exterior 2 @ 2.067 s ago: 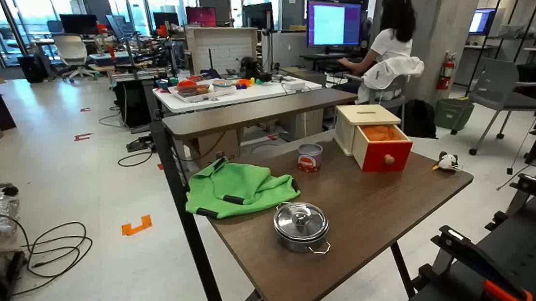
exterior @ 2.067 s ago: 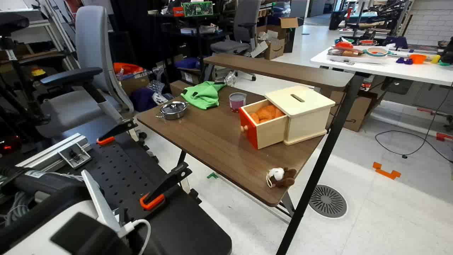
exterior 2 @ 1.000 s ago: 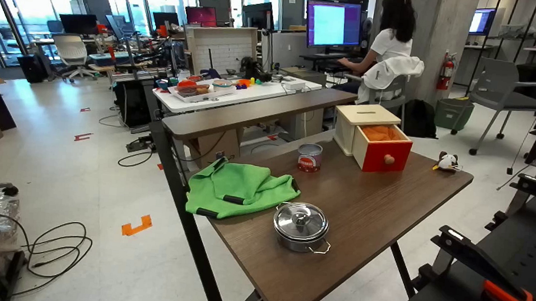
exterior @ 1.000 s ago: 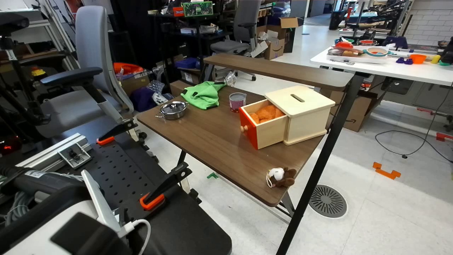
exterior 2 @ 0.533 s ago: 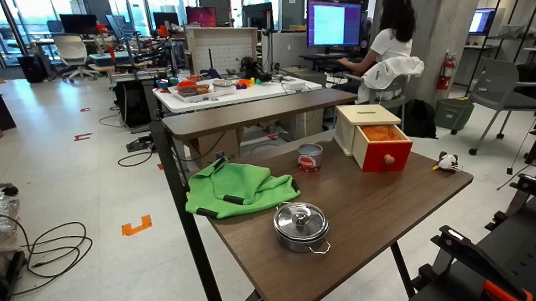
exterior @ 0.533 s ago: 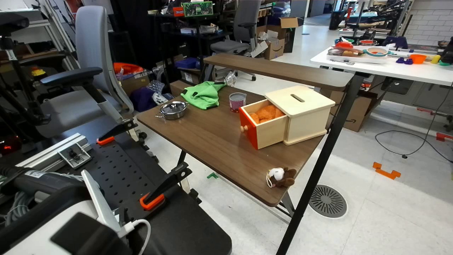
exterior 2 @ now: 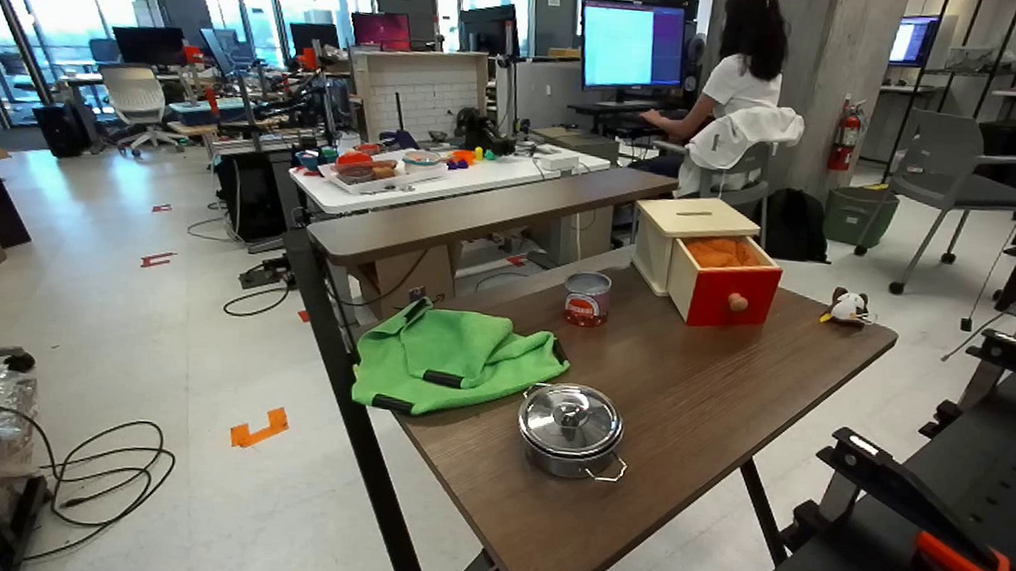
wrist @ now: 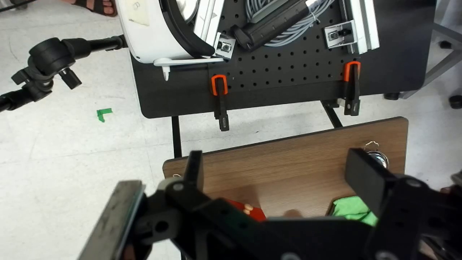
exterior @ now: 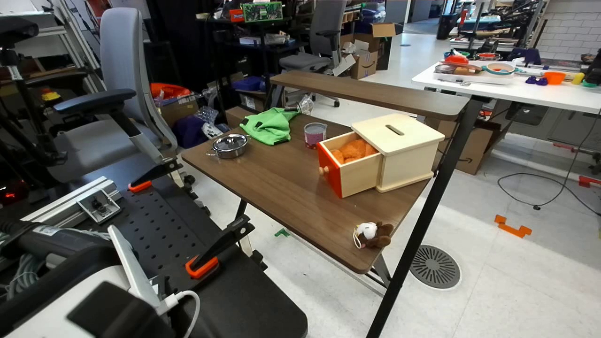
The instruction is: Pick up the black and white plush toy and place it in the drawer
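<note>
the wood-grain tabletop (exterior: pixel 291 188) carries the brown-and-white plush toy (exterior: pixel 375 235); the red-fronted drawer (exterior: pixel 359 176) stands pulled out, probably for receiving it; the fingers (wrist: pixel 365 182) are wide apart.

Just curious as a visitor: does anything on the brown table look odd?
Perhaps the plush toy: it lies near a corner of the table, where it could fall. The green cloth is crumpled. Nothing looks spilled.
</note>
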Available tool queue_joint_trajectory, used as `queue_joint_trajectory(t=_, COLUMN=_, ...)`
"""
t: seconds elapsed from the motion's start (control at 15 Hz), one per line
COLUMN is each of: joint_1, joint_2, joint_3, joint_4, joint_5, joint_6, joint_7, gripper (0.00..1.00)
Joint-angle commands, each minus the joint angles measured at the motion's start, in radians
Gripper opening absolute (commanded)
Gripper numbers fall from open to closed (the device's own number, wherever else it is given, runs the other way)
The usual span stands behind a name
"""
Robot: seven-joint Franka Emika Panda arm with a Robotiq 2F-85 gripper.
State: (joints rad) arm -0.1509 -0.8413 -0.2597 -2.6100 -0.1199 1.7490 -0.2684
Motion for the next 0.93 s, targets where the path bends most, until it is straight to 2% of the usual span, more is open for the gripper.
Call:
queue_joint_trajectory(t=0.0, joint_1=0.014, joint_2=0.036, joint_3=0.004, joint_4=0.019, joint_5=0.01, joint_6=0.048, joint_7=0.01, gripper=1.0)
queue_joint_trajectory(t=0.2, joint_1=0.035, joint_2=0.11, joint_3=0.008, joint_4=0.024, joint_5=0.03, joint_6=0.161, joint_7=0.021, gripper=1.0)
queue_joint_trajectory(t=0.6, joint_1=0.052, joint_2=0.401, joint_3=0.023, joint_4=0.055, joint_5=0.053, joint_6=0.406, joint_7=0.074, gripper=1.0)
queue_joint_trajectory(t=0.87, joint_1=0.054, joint_2=0.593, joint_3=0.017, joint_4=0.085, joint_5=0.112, joint_6=0.557, joint_7=0.079, gripper=1.0)
